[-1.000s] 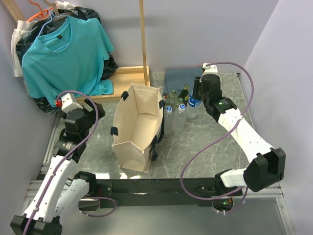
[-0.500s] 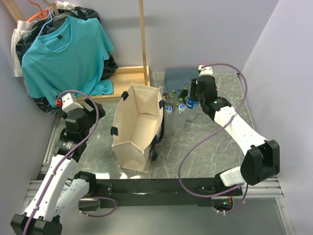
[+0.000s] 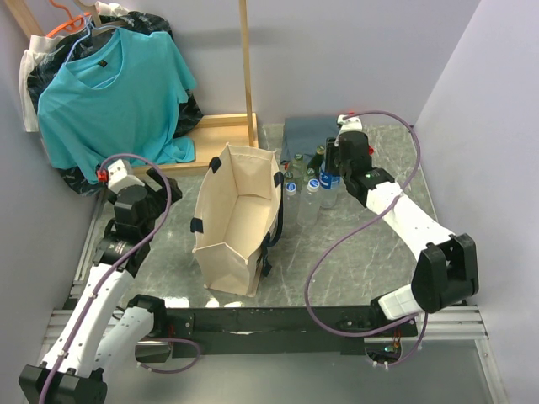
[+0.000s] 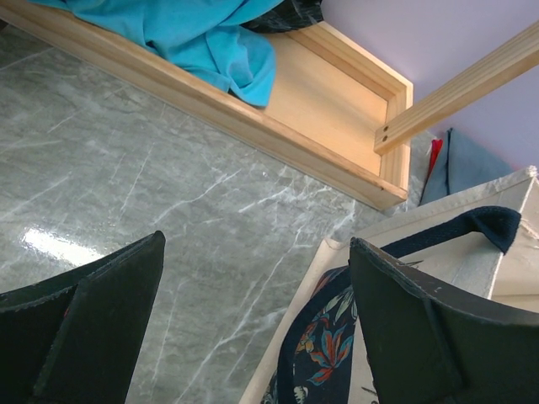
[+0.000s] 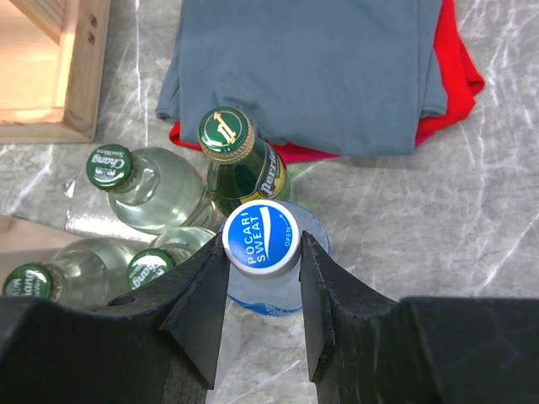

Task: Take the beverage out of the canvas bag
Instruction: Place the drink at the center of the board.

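The beige canvas bag (image 3: 236,219) stands open in the middle of the table; its rim (image 4: 480,261) shows at the right of the left wrist view. The beverage, a clear bottle with a blue Pocari Sweat cap (image 5: 261,238), is upright outside the bag, to its right (image 3: 330,178). My right gripper (image 5: 263,246) is shut on the bottle's neck just under the cap, seen from above (image 3: 335,167). My left gripper (image 4: 257,252) (image 3: 160,181) is open over the table, left of the bag, with nothing between its fingers.
Several green-capped glass bottles (image 5: 109,167) and a green bottle (image 5: 226,135) crowd the left side of the held bottle. Folded grey cloth (image 5: 312,67) on red cloth lies behind. A wooden frame (image 3: 227,135) with a teal shirt (image 3: 109,93) fills the far left.
My right arm has moved down and slightly left with the bottle still gripped, closer to the cluster of bottles. The left arm has barely moved.
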Robot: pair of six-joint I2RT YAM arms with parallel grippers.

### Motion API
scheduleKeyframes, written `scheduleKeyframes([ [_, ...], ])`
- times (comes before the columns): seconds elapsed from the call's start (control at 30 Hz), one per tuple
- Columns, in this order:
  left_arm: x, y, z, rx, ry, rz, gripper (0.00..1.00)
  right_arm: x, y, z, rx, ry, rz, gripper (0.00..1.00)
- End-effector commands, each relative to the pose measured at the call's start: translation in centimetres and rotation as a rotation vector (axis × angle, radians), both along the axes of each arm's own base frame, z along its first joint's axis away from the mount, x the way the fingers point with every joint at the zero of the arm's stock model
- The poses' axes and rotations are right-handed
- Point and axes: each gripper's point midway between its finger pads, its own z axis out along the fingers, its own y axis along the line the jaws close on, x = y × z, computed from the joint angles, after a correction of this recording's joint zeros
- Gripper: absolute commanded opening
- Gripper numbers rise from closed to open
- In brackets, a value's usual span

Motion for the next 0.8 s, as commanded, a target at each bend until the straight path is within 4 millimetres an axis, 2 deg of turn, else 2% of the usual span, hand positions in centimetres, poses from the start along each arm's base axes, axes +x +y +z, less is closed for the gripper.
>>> scheduleKeyframes([
  [0.0,0.5,0.0,1.7,-0.017,-0.052,0.006,0.96,2.3,1.8,5.6,0.102,-0.193,0.039,0.00],
  [0.47,0.5,-0.1,1.4,-0.023,-0.050,0.006,0.96,1.7,2.1,5.5,0.123,-0.180,0.056,0.00],
  [0.77,0.4,-0.1,1.3,-0.027,-0.048,0.006,0.96,1.0,2.3,4.6,0.130,-0.140,0.063,0.00],
])
